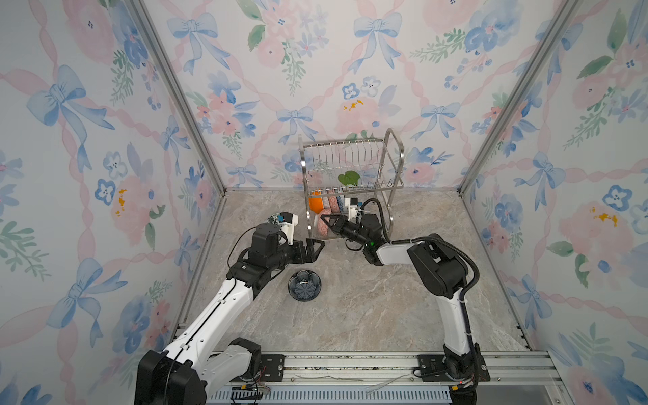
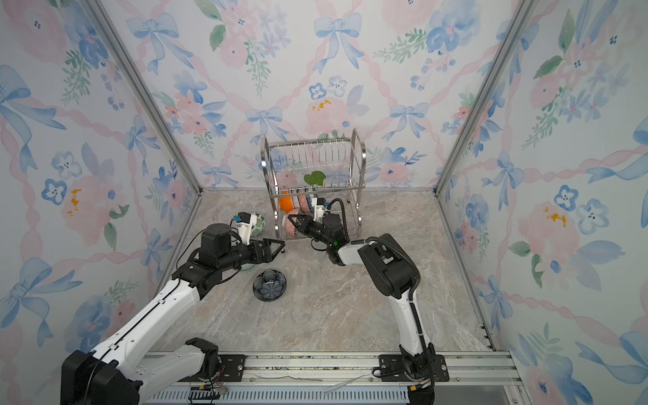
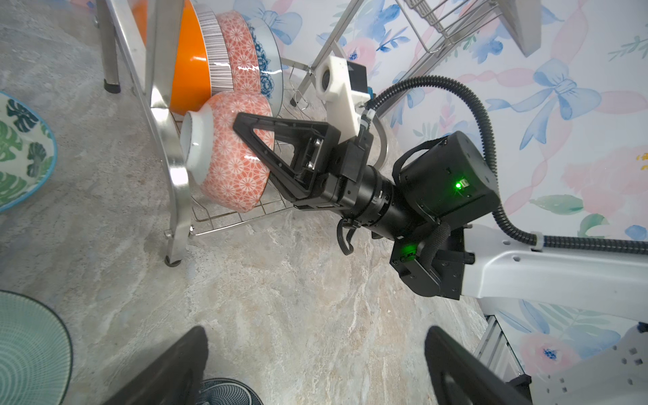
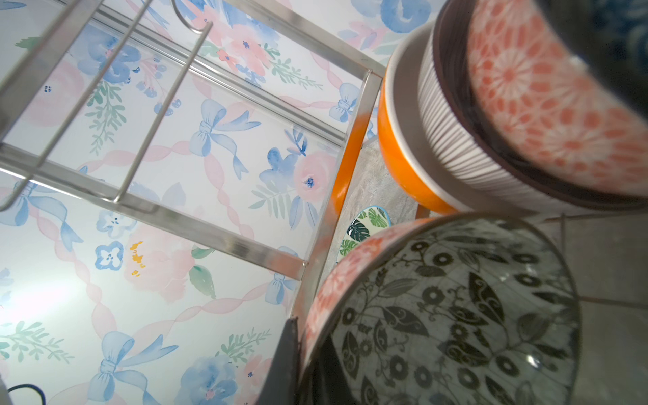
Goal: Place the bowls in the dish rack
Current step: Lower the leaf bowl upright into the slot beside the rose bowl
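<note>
Right gripper point(image 1: 324, 220) clamps the coral-patterned bowl point(image 3: 228, 157) by its rim, holding it on edge in the lower tier of the dish rack point(image 1: 395, 154), probably to lean against the stacked bowls point(image 3: 242, 52); left gripper point(image 1: 314, 247) gapes empty.

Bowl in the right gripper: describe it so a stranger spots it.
Find the steel rack by the back wall; look at its lower tier. In front of the row of bowls, one coral-patterned bowl is clamped in the right gripper; its twin stands within the row.

No legible text or labels anywhere.
</note>
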Robot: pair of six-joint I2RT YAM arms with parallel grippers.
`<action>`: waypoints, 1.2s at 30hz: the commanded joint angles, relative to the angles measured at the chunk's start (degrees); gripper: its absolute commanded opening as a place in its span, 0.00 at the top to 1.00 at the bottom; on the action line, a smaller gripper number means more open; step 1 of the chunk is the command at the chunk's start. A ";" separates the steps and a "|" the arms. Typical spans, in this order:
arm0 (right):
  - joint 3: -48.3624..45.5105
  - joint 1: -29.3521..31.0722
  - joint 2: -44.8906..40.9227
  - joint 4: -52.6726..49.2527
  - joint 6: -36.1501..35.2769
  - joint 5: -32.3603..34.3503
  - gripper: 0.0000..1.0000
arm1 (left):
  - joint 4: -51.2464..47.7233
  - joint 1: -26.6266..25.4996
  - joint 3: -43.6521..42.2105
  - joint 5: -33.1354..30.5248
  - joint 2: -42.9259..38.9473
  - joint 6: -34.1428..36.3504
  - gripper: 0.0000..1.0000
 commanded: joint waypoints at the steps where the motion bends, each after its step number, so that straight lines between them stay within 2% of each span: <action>1: 1.98 0.96 1.22 5.71 1.05 -1.30 1.00 | -1.35 0.37 1.22 0.38 -0.11 1.61 0.02; 17: 3.49 1.93 3.07 7.26 2.75 -1.57 1.00 | -2.60 0.43 0.78 -0.12 -1.87 1.88 0.02; 36: 0.53 0.51 0.37 2.02 -1.50 -2.53 1.00 | -2.67 0.41 0.25 -0.33 -2.66 1.39 0.02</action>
